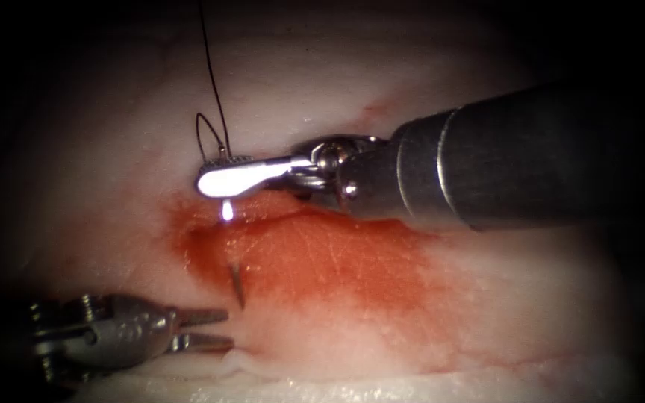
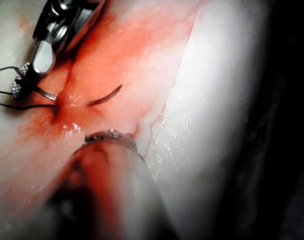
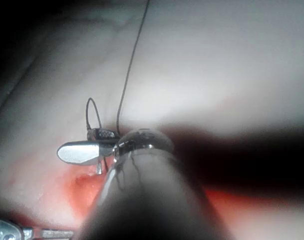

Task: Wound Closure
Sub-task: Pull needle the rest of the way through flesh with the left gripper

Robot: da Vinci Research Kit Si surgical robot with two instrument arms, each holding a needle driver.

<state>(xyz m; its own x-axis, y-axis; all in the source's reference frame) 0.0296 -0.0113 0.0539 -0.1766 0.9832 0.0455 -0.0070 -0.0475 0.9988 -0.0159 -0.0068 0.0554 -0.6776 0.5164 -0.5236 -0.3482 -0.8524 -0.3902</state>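
My right tool (image 1: 207, 173) reaches in from the right, its jaws shut on the curved needle (image 1: 227, 210) close to its thread end. The needle is in the tissue (image 1: 322, 89). It enters the red-stained area just below the jaws, and its dark tip (image 1: 237, 287) stands out of the surface lower down. Black thread (image 1: 214, 82) rises from the jaws with a small loop beside them. My left tool (image 1: 227, 329) lies at the lower left, jaws open and holding nothing, just left of the needle tip. The left wrist view shows the needle tip (image 2: 106, 95) and the right tool (image 2: 29, 75).
Red fluid (image 1: 337, 261) stains the tissue around the cut (image 1: 315, 214), which runs under the right tool's wrist. The right tool's thick shaft (image 1: 531, 157) crosses the right half of the endoscope view. The tissue's pale front edge (image 1: 278, 369) lies just below the left tool.
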